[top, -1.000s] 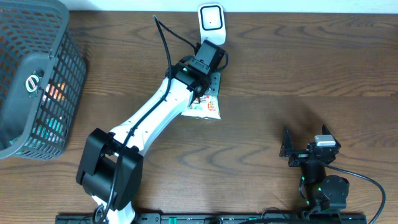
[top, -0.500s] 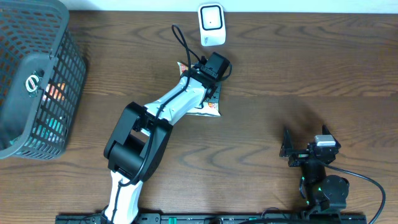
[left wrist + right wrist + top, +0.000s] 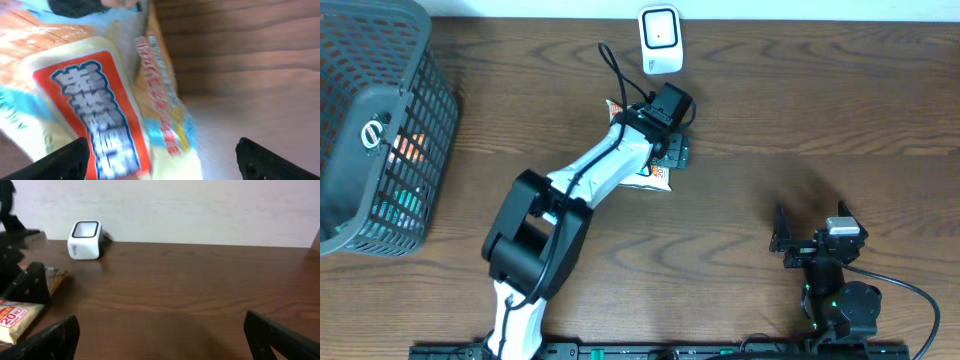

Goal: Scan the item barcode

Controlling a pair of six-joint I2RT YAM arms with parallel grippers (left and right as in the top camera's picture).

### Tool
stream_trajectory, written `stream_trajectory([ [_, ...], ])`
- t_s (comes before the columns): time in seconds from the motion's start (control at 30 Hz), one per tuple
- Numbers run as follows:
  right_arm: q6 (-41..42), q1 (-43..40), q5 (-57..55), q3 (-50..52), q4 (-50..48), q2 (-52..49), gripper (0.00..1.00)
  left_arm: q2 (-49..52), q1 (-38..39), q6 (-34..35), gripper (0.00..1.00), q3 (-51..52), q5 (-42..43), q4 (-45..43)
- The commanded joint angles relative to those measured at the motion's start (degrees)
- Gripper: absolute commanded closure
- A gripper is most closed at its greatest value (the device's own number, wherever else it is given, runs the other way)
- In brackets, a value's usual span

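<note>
A: Where's the snack packet [image 3: 657, 177]?
B: Flat on the surface [image 3: 800, 110], directly beneath the left claw [image 3: 162, 157] and near the barcode scanner [image 3: 660, 40]. Its long axis seems to slant toward the scanner, though the arm hides most of it.
A: And the claws?
B: The left is spread wide, pinching nothing. The right claw [image 3: 790, 242] is spread too, empty and well apart, so the left is nearer.
A: Count?
B: One packet, one scanner, one mesh basket [image 3: 370, 130], two claws.
</note>
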State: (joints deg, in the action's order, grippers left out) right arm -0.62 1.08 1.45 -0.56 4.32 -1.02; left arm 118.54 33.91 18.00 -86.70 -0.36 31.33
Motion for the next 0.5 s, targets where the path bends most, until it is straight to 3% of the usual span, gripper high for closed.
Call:
stream_trajectory([
  [0.0,0.13,0.37,-0.44,0.2,0.11,0.24,0.01,-7.45,0.39,-0.15,0.07,0.33,1.29,2.12],
  [0.27,0.13,0.37,-0.44,0.2,0.11,0.24,0.01,-8.39,0.42,-0.15,0.08,0.63,0.5,13.9],
  [0.37,0.13,0.37,-0.44,0.2,0.11,0.24,0.01,-6.32,0.42,-0.15,0.18,1.97,0.35,14.49],
  [0.4,0.13,0.37,-0.44,0.2,0.11,0.24,0.01,-5.64,0.42,-0.15,0.25,2.29,0.37,14.25],
  [0.43,0.15,0.37,-0.44,0.2,0.11,0.24,0.01,-3.65,0.55,-0.13,0.41,2.6,0.39,13.57],
  [0.47,0.13,0.37,-0.44,0.2,0.11,0.24,0.01,-2.6,0.57,-0.13,0.46,2.6,0.39,13.14],
])
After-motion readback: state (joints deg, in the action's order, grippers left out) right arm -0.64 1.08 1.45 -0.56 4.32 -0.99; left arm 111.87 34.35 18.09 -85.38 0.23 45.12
